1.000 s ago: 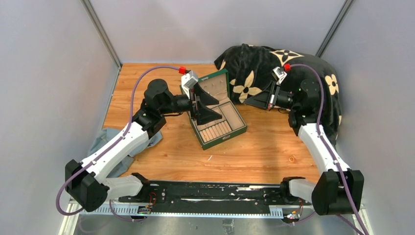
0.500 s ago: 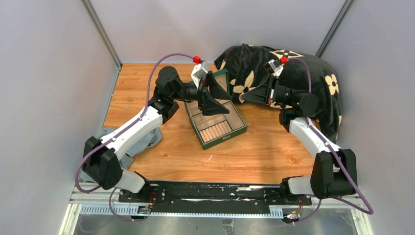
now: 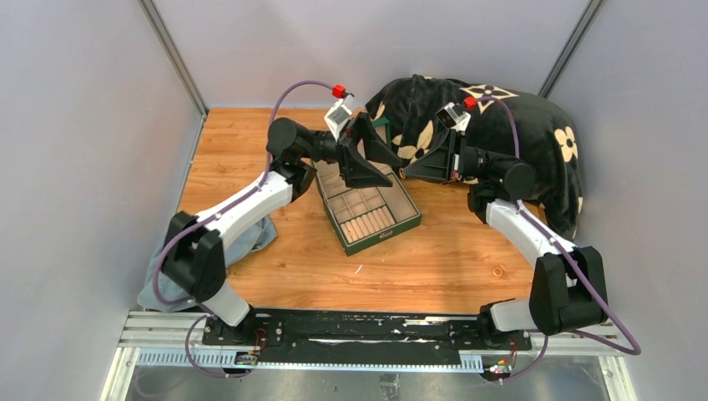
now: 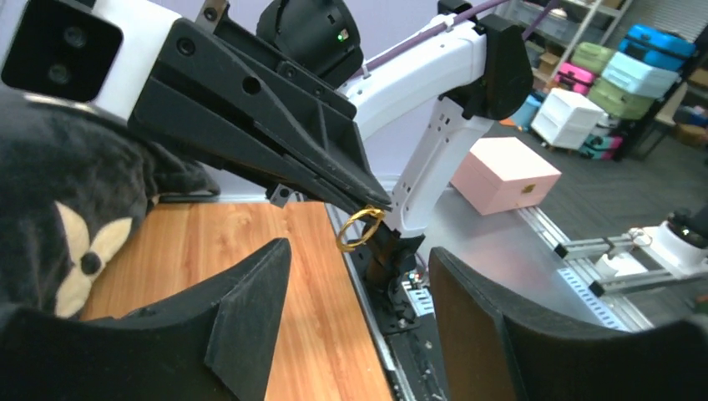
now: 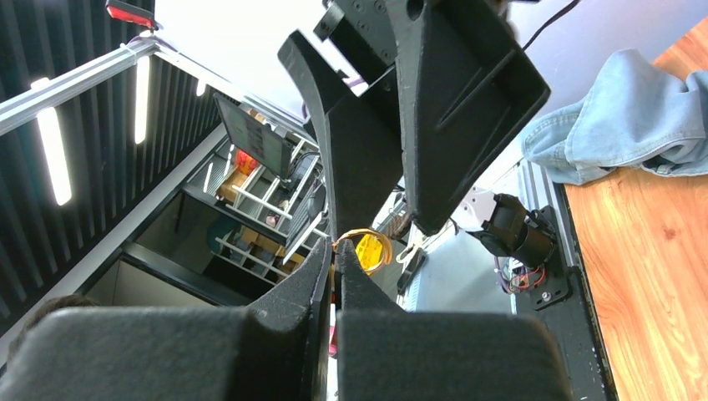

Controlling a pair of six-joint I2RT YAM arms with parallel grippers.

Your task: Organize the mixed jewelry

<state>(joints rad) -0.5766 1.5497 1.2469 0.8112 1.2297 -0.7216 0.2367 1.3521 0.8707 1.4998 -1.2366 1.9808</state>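
Right tool (image 3: 403, 175) and left tool (image 3: 388, 170) meet tip to tip above the worktop (image 3: 434, 259), over the far corner of the open green box (image 3: 384, 236). The box's divided tray shows a row of pale ring rolls (image 3: 370, 223). Left fingers stand apart; right fingers are clamped on the small gold ring (image 4: 359, 230).

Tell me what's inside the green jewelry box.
The green jewelry box shows beige ring rolls nearest, square compartments behind them; no jewelry visible. The left fingers cover its far end.
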